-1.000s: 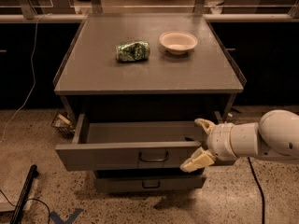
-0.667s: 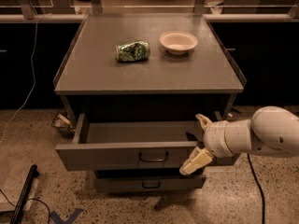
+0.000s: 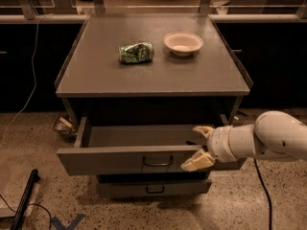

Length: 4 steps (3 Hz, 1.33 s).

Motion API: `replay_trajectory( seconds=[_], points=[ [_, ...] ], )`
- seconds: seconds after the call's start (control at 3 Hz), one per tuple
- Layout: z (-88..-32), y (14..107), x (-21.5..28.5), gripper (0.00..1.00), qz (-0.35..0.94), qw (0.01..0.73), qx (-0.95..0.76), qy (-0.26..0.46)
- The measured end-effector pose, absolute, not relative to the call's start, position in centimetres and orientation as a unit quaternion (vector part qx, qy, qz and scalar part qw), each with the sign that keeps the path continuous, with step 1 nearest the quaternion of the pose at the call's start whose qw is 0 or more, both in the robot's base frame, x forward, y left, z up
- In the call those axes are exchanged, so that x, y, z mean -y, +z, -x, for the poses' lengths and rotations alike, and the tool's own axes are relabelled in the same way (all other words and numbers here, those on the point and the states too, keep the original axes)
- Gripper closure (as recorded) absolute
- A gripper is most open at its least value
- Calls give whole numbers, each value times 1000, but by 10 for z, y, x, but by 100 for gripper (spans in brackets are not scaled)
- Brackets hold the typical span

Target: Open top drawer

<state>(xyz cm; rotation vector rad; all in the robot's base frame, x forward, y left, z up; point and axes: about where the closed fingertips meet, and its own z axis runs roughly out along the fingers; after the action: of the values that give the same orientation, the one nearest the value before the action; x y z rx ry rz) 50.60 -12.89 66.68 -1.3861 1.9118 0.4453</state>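
Position check against one second ago: top drawer [image 3: 105, 161] unchanged, pulled well out of the cabinet [image 3: 144, 78], tray exposed. At its right end the gripper [image 3: 197, 146] has edged slightly left, fingers [image 3: 195, 162] spread astride the front panel. Opening looks unfinished.

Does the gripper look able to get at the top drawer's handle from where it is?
Probably yes: the gripper sits open at the top drawer's right end, with nothing between it and the handle.
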Motion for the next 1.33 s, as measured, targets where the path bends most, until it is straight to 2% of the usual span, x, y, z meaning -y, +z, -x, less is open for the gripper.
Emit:
replay_trajectory(
  seconds=[0.33, 1.0, 1.33],
  points=[
    [-506, 667, 129, 49, 538, 361, -742, 173],
    [-462, 670, 146, 96, 535, 361, -746, 165],
    [-460, 670, 148, 100, 533, 362, -747, 164]
  ],
)
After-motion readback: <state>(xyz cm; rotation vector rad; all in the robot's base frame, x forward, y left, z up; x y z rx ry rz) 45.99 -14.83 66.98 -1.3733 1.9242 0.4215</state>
